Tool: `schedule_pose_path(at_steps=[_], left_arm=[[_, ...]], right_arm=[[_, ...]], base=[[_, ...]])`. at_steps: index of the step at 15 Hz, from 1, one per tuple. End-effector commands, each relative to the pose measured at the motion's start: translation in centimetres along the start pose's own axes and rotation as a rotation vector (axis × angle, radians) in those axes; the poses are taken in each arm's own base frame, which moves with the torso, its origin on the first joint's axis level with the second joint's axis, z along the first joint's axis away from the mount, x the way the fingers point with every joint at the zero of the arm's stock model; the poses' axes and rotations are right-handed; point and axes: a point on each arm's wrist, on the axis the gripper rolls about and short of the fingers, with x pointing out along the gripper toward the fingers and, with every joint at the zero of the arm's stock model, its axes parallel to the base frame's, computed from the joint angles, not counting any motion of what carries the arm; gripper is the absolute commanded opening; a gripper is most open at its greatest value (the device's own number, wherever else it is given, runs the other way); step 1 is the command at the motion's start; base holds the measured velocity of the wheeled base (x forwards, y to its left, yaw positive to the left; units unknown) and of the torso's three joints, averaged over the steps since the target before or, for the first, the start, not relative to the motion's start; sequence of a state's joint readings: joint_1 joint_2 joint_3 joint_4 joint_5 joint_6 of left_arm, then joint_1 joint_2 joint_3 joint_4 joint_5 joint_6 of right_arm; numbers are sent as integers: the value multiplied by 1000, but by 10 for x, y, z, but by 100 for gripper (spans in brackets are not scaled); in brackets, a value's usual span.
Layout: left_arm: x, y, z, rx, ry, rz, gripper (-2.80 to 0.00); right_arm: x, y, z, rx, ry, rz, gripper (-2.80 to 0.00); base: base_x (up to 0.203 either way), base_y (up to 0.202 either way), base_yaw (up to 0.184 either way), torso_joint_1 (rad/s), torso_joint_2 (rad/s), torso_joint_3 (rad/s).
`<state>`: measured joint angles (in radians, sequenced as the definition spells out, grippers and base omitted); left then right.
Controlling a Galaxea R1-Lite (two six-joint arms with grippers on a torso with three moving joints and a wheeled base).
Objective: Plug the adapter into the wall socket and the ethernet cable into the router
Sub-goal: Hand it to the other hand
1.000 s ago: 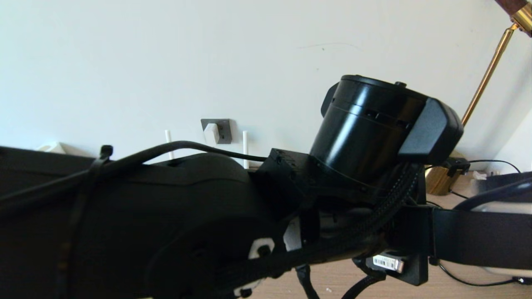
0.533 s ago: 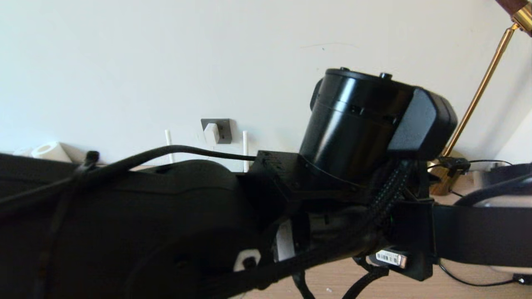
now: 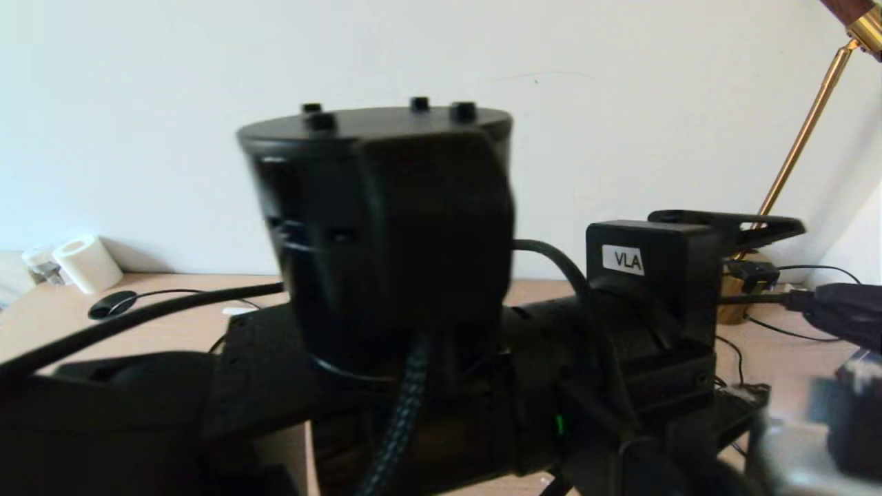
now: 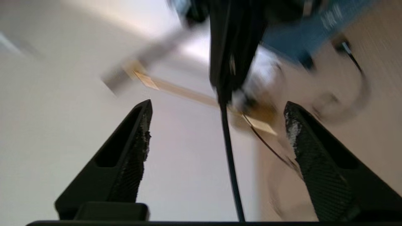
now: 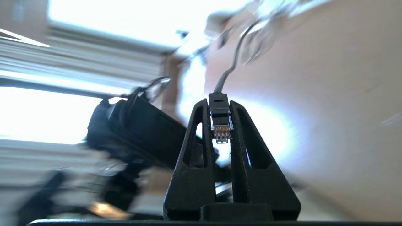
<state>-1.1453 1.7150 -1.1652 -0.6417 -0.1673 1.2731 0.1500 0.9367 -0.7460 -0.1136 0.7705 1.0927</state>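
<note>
Arm housings fill the head view, so the router and the wall socket are both hidden and the direction from plug to port cannot be read. Worktop (image 3: 41, 324) shows only at the edges, with a paper roll (image 3: 86, 263) and a black disc (image 3: 112, 304) at the left and a brass lamp (image 3: 803, 148) at the right. Right pincer (image 5: 220, 121) is pressed together on the ethernet cable (image 5: 220, 106); the plug's long axis lies along the fingers, gold contacts toward the wrist camera, cord trailing outward. Left pincer (image 4: 216, 122) stands spread and holds nothing; a thin black cable (image 4: 230, 169) runs between its 2 fingers without touching. Everything beyond is blurred.
</note>
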Motion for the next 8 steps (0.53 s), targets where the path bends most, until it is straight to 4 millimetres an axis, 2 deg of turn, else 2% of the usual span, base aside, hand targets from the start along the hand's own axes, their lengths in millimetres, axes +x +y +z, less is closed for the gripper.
schedule_pose_path(at_steps=[1, 4, 8], left_arm=[[-11, 6, 6, 72, -114, 66, 0], [-10, 6, 10, 162, -256, 86, 0], [-5, 1, 16, 215, -314, 73, 0]], right_arm=[[3, 12, 8, 67, 46, 18, -280], [8, 25, 18, 203, 153, 31, -280], [5, 40, 20, 288, 222, 82, -280]], base=[[0, 0, 0, 0, 0, 0], [0, 0, 0, 0, 0, 0], [0, 0, 0, 0, 0, 0]])
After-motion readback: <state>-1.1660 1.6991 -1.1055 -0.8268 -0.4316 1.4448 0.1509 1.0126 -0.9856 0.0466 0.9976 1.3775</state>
